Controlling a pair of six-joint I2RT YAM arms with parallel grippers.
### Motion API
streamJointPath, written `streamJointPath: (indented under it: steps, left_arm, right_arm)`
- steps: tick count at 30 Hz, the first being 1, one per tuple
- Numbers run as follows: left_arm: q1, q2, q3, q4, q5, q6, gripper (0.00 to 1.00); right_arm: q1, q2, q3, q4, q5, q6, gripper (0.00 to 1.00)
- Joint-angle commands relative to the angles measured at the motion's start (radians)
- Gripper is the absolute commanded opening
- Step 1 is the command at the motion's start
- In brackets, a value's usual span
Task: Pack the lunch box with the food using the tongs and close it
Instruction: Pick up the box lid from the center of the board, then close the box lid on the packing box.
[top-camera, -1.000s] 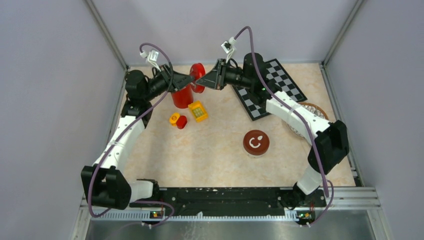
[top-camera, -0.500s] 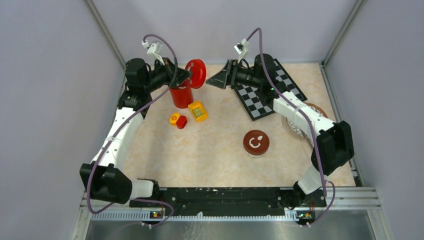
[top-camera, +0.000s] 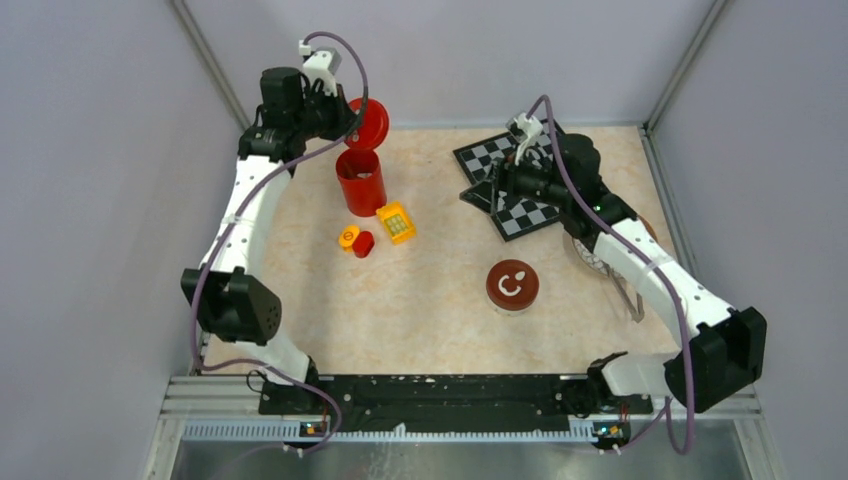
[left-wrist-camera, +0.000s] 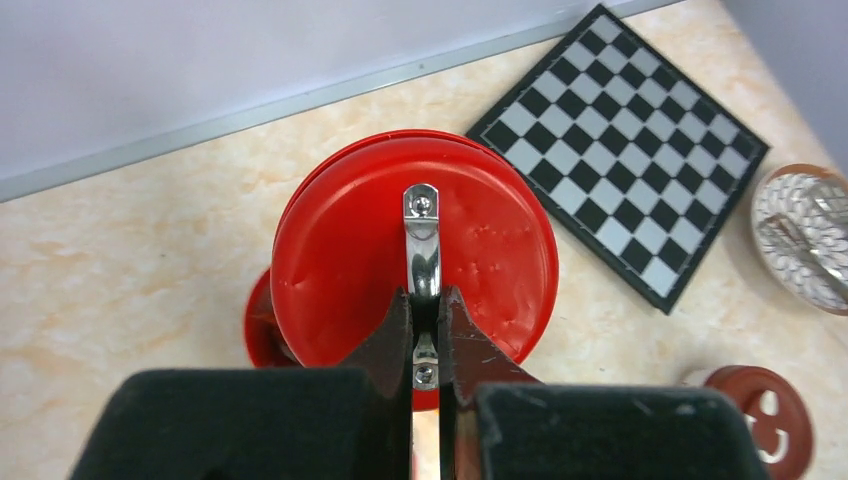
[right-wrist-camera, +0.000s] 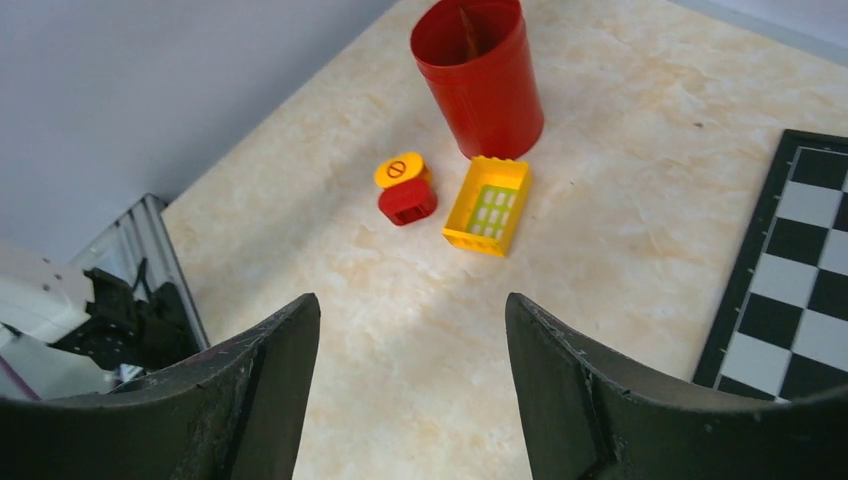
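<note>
My left gripper (left-wrist-camera: 425, 320) is shut on the silver handle (left-wrist-camera: 422, 235) of a red lid (left-wrist-camera: 415, 250). It holds the lid in the air, tilted, at the back left above a tall red canister (top-camera: 360, 182). My right gripper (right-wrist-camera: 412, 300) stands open with nothing between its fingers, over the near corner of the chessboard (top-camera: 525, 175). The lunch box (top-camera: 512, 285) is a small round pot with a reddish-brown top bearing a white mark; it sits right of centre, apart from both grippers. A slim silver piece that looks like the tongs (left-wrist-camera: 795, 238) lies on the patterned plate (top-camera: 597, 252). The food is out of view.
A yellow block (right-wrist-camera: 488, 205) and a red block with a yellow round cap (right-wrist-camera: 405, 190) lie just in front of the canister (right-wrist-camera: 480, 75). The chessboard (left-wrist-camera: 620, 145) lies flat at the back right. Grey walls close in the back and both sides.
The right gripper opened, let go of the red lid and drew back to the right over the chessboard. The left gripper closed on the lid's handle and carried it to the back left.
</note>
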Motion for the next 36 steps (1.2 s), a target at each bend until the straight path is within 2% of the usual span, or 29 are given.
streamJointPath:
  steps: [1,8,25,31,36]
  left_arm:
    - [0.019,0.099,0.15,-0.14,-0.071,0.118,0.0]
    - [0.022,0.28,0.34,-0.299,-0.078,0.167,0.0]
    - [0.025,0.409,0.364,-0.386,-0.119,0.231,0.0]
    - [0.025,0.425,0.369,-0.404,-0.134,0.244,0.0]
    - [0.025,0.378,0.374,-0.408,-0.15,0.262,0.0]
  right_arm:
    - [-0.016,-0.061,-0.048,-0.068,0.066,-0.139,0.66]
    - [-0.016,-0.087,-0.08,-0.095,0.091,-0.167,0.64]
    - [-0.018,-0.087,-0.078,-0.101,0.108,-0.168,0.61]
    - [-0.018,-0.081,-0.078,-0.102,0.11,-0.167,0.6]
    - [-0.017,-0.078,-0.079,-0.104,0.109,-0.167,0.6]
